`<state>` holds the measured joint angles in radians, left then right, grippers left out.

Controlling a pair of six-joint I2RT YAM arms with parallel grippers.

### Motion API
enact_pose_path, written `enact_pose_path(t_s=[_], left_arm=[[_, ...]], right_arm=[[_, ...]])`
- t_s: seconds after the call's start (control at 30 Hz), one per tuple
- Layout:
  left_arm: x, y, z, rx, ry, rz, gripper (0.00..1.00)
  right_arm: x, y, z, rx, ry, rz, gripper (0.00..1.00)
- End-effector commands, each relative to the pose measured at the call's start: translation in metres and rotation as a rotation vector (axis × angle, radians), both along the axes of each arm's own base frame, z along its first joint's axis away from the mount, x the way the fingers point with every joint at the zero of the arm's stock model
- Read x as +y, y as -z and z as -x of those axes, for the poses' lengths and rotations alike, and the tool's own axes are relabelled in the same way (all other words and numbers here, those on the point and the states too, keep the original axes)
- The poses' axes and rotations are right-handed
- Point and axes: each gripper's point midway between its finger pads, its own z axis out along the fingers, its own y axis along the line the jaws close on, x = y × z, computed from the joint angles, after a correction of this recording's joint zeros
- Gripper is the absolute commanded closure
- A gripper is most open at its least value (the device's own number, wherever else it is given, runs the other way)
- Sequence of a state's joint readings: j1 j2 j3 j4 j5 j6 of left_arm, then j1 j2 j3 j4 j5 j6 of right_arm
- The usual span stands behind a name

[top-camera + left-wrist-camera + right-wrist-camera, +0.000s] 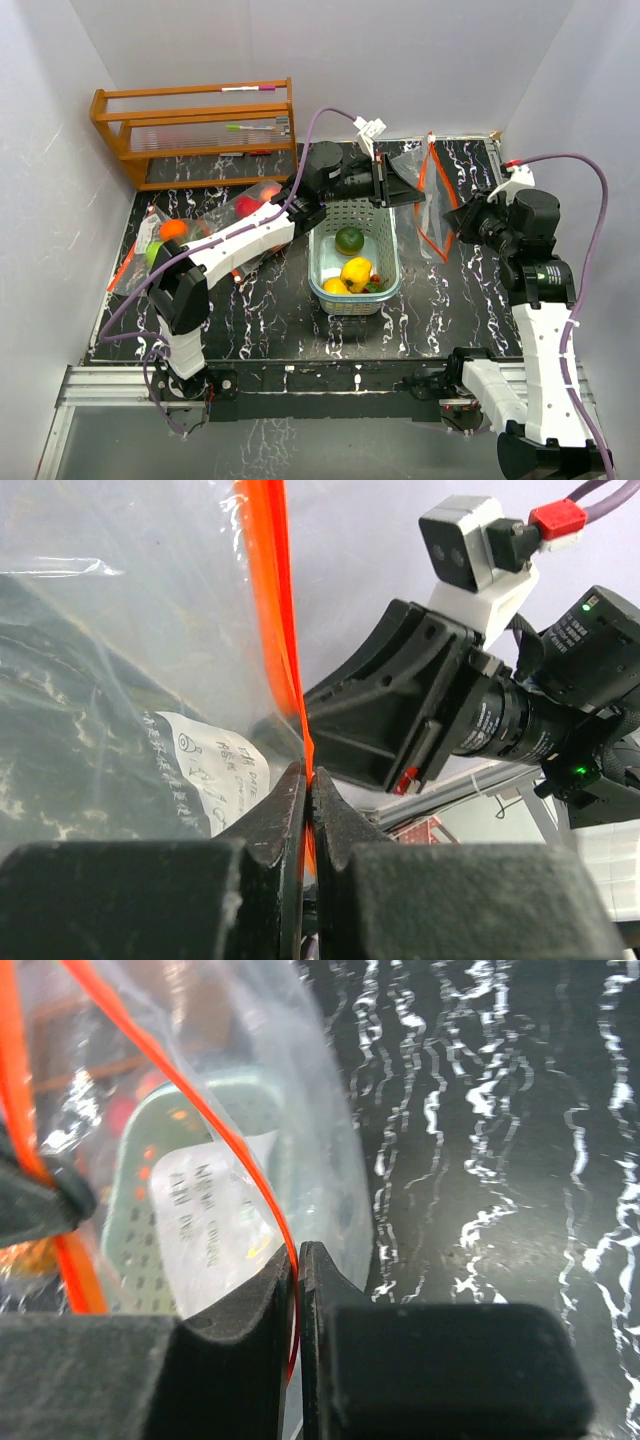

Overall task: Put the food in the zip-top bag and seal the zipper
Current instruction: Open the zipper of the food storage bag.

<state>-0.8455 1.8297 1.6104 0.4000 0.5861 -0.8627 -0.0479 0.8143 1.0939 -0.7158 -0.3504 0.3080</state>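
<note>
Stretching past the basket [392,270], the left pincer [307,775] pinches the zip-top bag [150,630] by its orange zipper [270,580]; the right pincer [297,1250] clamps it too.

A black marbled table [450,300] carries a teal basket [388,240] at its middle, a wooden rack [195,135] far left, a clear bag [150,235] at left

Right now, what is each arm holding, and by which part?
Both hold the zip-top bag by its orange zipper rim: the left fingers pinch one stretch of it, the right fingers another.
</note>
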Motion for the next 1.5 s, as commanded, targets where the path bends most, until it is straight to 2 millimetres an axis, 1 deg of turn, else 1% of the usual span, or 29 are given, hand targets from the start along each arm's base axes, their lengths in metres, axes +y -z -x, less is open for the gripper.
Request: enact_pose_path(t_s=[0.0, 0.1, 0.2, 0.27, 0.33, 0.37, 0.4, 0.47, 0.53, 0.63, 0.67, 0.7, 0.73, 0.77, 0.8, 0.83, 0.87, 0.9, 0.93, 0.97, 1.0, 1.1, 1.17, 1.2, 1.23, 1.27, 1.33, 1.37, 1.47], left_arm=[[0.005, -0.021, 0.010, -0.069, 0.044, 0.011, 1.00], [0.013, -0.004, 0.016, -0.084, 0.056, -0.081, 1.00], [0.028, 0.018, 0.025, -0.130, 0.077, -0.207, 1.00], [0.046, 0.038, 0.027, -0.156, 0.062, -0.339, 1.00], [0.070, 0.054, 0.025, -0.178, 0.006, -0.474, 1.00], [0.082, 0.058, 0.024, -0.186, -0.025, -0.522, 1.00], [0.094, 0.057, 0.024, -0.200, -0.053, -0.551, 1.00], [0.107, 0.052, 0.021, -0.226, -0.093, -0.580, 1.00], [0.116, 0.048, 0.020, -0.247, -0.114, -0.613, 1.00], [0.124, 0.042, 0.016, -0.278, -0.136, -0.645, 1.00], [0.125, 0.041, 0.015, -0.287, -0.144, -0.648, 1.00], [0.125, 0.041, 0.014, -0.293, -0.151, -0.646, 1.00], [0.124, 0.040, 0.013, -0.296, -0.156, -0.639, 1.00], [0.123, 0.038, 0.011, -0.301, -0.162, -0.627, 1.00], [0.120, 0.036, 0.010, -0.305, -0.166, -0.613, 1.00], [0.118, 0.034, 0.008, -0.310, -0.173, -0.600, 1.00], [0.116, 0.031, 0.003, -0.321, -0.195, -0.586, 1.00], [0.115, 0.028, 0.000, -0.328, -0.211, -0.578, 1.00], [0.115, 0.024, -0.004, -0.336, -0.231, -0.571, 1.00], [0.116, 0.019, -0.009, -0.346, -0.254, -0.560, 1.00], [0.117, 0.011, -0.013, -0.357, -0.276, -0.547, 1.00], [0.125, -0.017, -0.028, -0.399, -0.349, -0.514, 1.00], [0.139, -0.039, -0.038, -0.439, -0.407, -0.521, 1.00], [0.148, -0.050, -0.043, -0.466, -0.443, -0.535, 1.00], [0.159, -0.062, -0.047, -0.492, -0.483, -0.550, 1.00], [0.172, -0.079, -0.049, -0.527, -0.529, -0.557, 1.00], [0.199, -0.097, -0.049, -0.579, -0.610, -0.596, 1.00], [0.215, -0.106, -0.049, -0.616, -0.656, -0.623, 1.00], [0.267, -0.135, -0.039, -0.699, -0.812, -0.687, 1.00]], right_arm=[[-0.041, -0.016, -0.005, -0.058, 0.227, 0.084, 0.92], [-0.062, -0.016, -0.003, -0.055, 0.350, 0.108, 0.92], [-0.083, -0.017, 0.004, -0.053, 0.485, 0.122, 0.92], [-0.102, -0.016, 0.013, -0.042, 0.598, 0.152, 0.92], [-0.119, -0.015, 0.023, -0.028, 0.691, 0.190, 0.92], [-0.125, -0.014, 0.027, -0.023, 0.727, 0.205, 0.92], [-0.129, -0.013, 0.030, -0.017, 0.752, 0.213, 0.92], [-0.135, -0.010, 0.035, -0.003, 0.792, 0.214, 0.92], [-0.138, -0.007, 0.039, 0.014, 0.821, 0.215, 0.92], [-0.142, -0.005, 0.046, 0.036, 0.849, 0.222, 0.92], [-0.140, -0.008, 0.046, 0.030, 0.834, 0.220, 0.92], [-0.133, -0.011, 0.044, 0.015, 0.786, 0.211, 0.92], [-0.120, -0.017, 0.038, -0.017, 0.701, 0.192, 0.92], [-0.101, -0.027, 0.033, -0.069, 0.582, 0.171, 0.91], [-0.078, -0.040, 0.029, -0.131, 0.437, 0.157, 0.85], [-0.053, -0.053, 0.030, -0.197, 0.292, 0.126, 0.66], [-0.027, -0.066, 0.035, -0.260, 0.147, 0.097, 0.51], [-0.008, -0.077, 0.042, -0.313, 0.033, 0.075, 0.40], [0.007, -0.087, 0.049, -0.356, -0.051, 0.060, 0.32], [0.016, -0.095, 0.057, -0.388, -0.111, 0.050, 0.27], [0.023, -0.105, 0.065, -0.420, -0.152, 0.045, 0.23], [0.033, -0.120, 0.081, -0.476, -0.217, 0.045, 0.16], [0.037, -0.124, 0.085, -0.480, -0.237, 0.034, 0.15], [0.039, -0.121, 0.083, -0.462, -0.248, 0.026, 0.15], [0.040, -0.118, 0.081, -0.442, -0.257, 0.021, 0.15], [0.041, -0.114, 0.079, -0.422, -0.268, 0.019, 0.16], [0.040, -0.106, 0.072, -0.390, -0.268, 0.024, 0.17], [0.039, -0.103, 0.068, -0.380, -0.262, 0.027, 0.17], [0.038, -0.097, 0.057, -0.354, -0.266, 0.023, 0.20]])
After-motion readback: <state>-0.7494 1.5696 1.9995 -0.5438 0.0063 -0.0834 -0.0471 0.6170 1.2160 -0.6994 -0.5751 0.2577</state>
